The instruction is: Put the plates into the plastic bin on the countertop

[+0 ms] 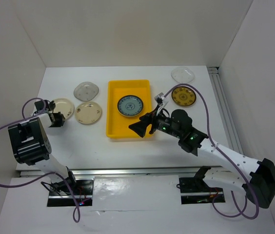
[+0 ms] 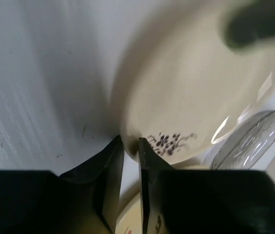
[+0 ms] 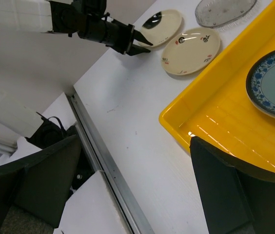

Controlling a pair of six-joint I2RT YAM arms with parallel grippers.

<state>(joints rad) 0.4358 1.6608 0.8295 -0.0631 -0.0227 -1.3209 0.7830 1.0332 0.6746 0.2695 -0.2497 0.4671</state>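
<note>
white counter (image 1: 127, 151) carries the yellow bin (image 1: 115, 129), its near edge under your right gripper (image 1: 142, 127), jaws spread wide and empty. a blue-patterned plate (image 1: 129, 106) lies inside, just beyond that gripper. your left gripper (image 1: 55, 119) straddles the rim of a cream plate (image 1: 63, 107), jaws narrow; you can't tell if it's clamped.

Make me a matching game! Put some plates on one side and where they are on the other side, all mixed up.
Things:
1. blue-patterned plate
2. brown and gold plate
3. clear plate
4. cream plate on the far left

Places:
A. at the left gripper's fingertips
B. farthest back of all the plates
C. inside the yellow bin
D. right of the bin, just in front of the clear plate

Pairs: 1-C, 2-D, 3-B, 4-A
</note>
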